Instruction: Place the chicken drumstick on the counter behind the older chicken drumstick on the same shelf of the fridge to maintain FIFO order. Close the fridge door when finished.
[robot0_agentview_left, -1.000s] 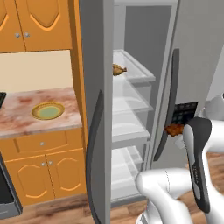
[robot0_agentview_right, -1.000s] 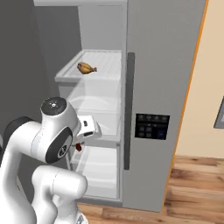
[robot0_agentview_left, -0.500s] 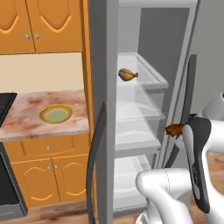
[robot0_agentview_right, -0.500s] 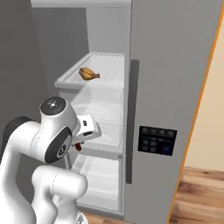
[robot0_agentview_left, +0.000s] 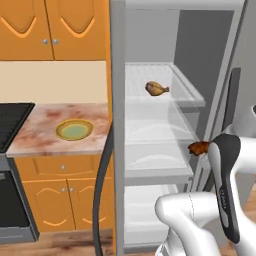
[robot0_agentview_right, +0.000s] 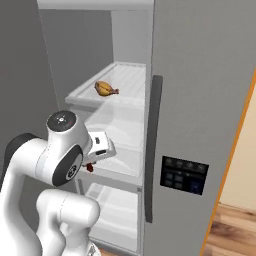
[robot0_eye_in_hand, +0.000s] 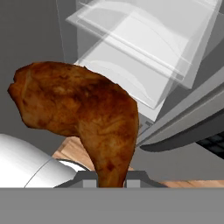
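My gripper (robot0_eye_in_hand: 111, 177) is shut on the chicken drumstick (robot0_eye_in_hand: 78, 109), dark reddish-brown, which stands up from the fingertips in the hand view. In the left base view the chicken drumstick (robot0_agentview_left: 198, 148) hangs in front of the open fridge (robot0_agentview_left: 150, 150), level with a middle shelf. The older chicken drumstick (robot0_agentview_left: 156, 88), golden-tan, lies alone on the upper shelf (robot0_agentview_left: 175, 82), above and to the left of the held one. From the right, the older chicken drumstick (robot0_agentview_right: 106, 89) sits above my gripper (robot0_agentview_right: 94, 162). The left fridge door (robot0_agentview_left: 117, 125) stands open, edge-on. The counter (robot0_agentview_left: 45, 132) lies left of it.
A yellow-green plate (robot0_agentview_left: 74, 129) rests on the counter. A black stove (robot0_agentview_left: 11, 120) is at the far left. The shut right fridge door (robot0_agentview_right: 200, 100) carries a dark handle (robot0_agentview_right: 151, 150) and a control panel (robot0_agentview_right: 182, 175). White shelves (robot0_eye_in_hand: 144, 43) lie ahead of the hand.
Both base views have shifted, so the base has driven: the fridge interior now sits more central and nearer. The arm keeps its pose, still holding the drumstick.
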